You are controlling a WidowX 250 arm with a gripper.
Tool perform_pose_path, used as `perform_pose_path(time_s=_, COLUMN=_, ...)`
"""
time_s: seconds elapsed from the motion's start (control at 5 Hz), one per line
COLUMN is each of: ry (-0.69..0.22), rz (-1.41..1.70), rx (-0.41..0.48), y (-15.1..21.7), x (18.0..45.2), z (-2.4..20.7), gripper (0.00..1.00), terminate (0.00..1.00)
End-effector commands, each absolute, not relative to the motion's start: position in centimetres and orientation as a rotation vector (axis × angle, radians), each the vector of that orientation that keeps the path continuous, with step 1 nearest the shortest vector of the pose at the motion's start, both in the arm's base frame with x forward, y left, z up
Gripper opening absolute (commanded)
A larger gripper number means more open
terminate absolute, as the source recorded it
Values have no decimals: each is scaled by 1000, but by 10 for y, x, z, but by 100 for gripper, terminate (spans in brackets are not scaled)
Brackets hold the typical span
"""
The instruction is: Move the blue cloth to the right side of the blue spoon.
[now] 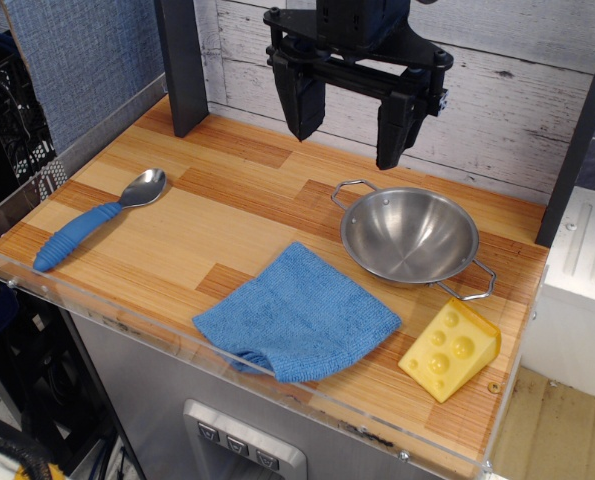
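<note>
Top centre of frame: black pincer, fingers spread wide, nothing held, hanging above the wooden surface. Lower centre: blue cloth, lying flat and slightly rumpled near the front edge. Far left: blue spoon, ribbed handle toward lower left, metal bowl toward upper right, well apart from cloth. Right of centre: steel two-handled bowl, just beside the cloth's upper right corner. Lower right: yellow cheese wedge.

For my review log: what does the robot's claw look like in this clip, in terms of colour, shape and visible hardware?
The claw is matte black all over. Two thick, blocky fingers taper toward blunt tips and hang from a wide black crossbar with angled linkage arms. Small bolts show on the right end of the bar. No markings or coloured parts are visible, and the arm above is cropped out.
</note>
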State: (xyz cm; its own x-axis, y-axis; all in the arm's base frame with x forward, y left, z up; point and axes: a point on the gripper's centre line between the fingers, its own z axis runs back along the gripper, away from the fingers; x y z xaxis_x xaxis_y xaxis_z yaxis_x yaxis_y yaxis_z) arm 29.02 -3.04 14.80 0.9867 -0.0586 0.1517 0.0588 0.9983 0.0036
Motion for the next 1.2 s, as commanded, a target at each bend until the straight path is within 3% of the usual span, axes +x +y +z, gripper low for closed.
perform_pose_path(time_s=0.0, ry=-152, rz=-59, rx=-1, y=-30, x=290, z=148, gripper=100, terminate=0)
perform_pose_path(time_s=0.2, ry=-168, rz=-38, rx=8, y=-29, x=287, z=154, gripper=100, terminate=0)
perform_pose_path(time_s=0.4, ry=-177, rz=-35, rx=14, y=-28, x=267, z=157, gripper=100, terminate=0)
perform_pose_path(time_s=0.6, ry=-127, rz=-113, rx=37, y=-24, x=243, z=132, gripper=100, terminate=0)
perform_pose_path(time_s=0.8, ry=-58, rz=-142, rx=55, y=-12, x=235, z=93, gripper=100, terminate=0)
perform_pose_path(time_s=1.0, ry=-47, rz=-153, rx=17, y=-6, x=249, z=68, gripper=100, terminate=0)
